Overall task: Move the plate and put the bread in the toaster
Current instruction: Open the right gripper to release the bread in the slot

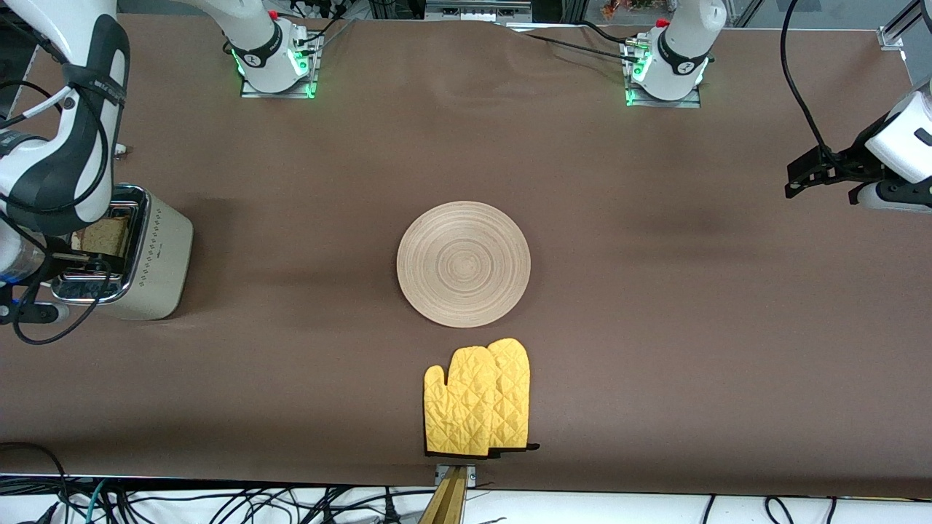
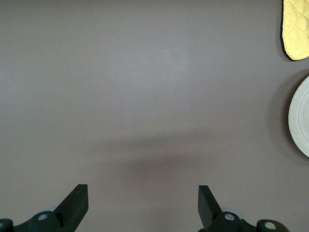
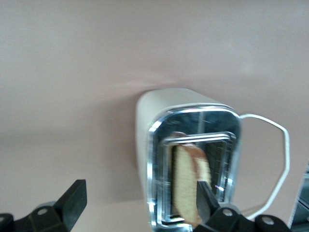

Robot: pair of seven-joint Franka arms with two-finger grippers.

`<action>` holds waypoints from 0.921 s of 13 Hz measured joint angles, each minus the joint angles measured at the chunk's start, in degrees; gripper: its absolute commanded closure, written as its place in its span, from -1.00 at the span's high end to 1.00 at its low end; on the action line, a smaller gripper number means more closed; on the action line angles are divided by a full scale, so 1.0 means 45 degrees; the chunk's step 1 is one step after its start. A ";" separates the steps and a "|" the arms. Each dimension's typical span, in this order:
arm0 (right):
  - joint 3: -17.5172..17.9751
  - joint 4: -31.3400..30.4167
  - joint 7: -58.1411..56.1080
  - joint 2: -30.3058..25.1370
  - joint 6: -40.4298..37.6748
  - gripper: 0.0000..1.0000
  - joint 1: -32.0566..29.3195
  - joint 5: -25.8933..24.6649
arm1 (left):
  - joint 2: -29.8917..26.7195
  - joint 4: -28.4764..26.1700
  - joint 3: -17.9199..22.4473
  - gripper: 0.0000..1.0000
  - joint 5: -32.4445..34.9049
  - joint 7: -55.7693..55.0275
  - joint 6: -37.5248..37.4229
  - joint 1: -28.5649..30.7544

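Bread [image 3: 186, 186] sitting in toaster [image 1: 156, 266] at right arm's end of counter [image 1: 655, 291]. Right hand [image 3: 137, 205] open above it. Plate [image 1: 463, 263] mid-counter. Left hand [image 2: 143, 205] open, waiting over bare counter.

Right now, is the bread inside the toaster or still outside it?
Inside. The bread stands in a slot of the toaster, its top edge showing above the chrome; the plate is bare.

Open table [image 1: 655, 306] all round plate [image 1: 464, 263]; oven mitts [image 1: 478, 399] close at its 6 o'clock. Toaster [image 1: 149, 262] slot blocked by bread [image 3: 186, 186].
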 measured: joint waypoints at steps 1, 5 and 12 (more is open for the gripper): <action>-0.0001 0.0024 0.0000 -0.0004 -0.0008 1.00 0.0240 0.0283 | 0.0000 0.0000 0.0000 1.00 0.0000 0.0000 -0.0005 0.0000; 0.0006 0.0205 0.0000 -0.0382 -0.0163 1.00 0.0953 0.0817 | 0.0000 0.0000 0.0000 1.00 0.0000 0.0000 -0.0012 0.0000; 0.6972 -0.0244 0.0077 -0.2655 0.0224 1.00 -0.3098 -0.1731 | 0.0000 0.0000 0.0000 1.00 0.0000 0.0000 -0.0018 0.0001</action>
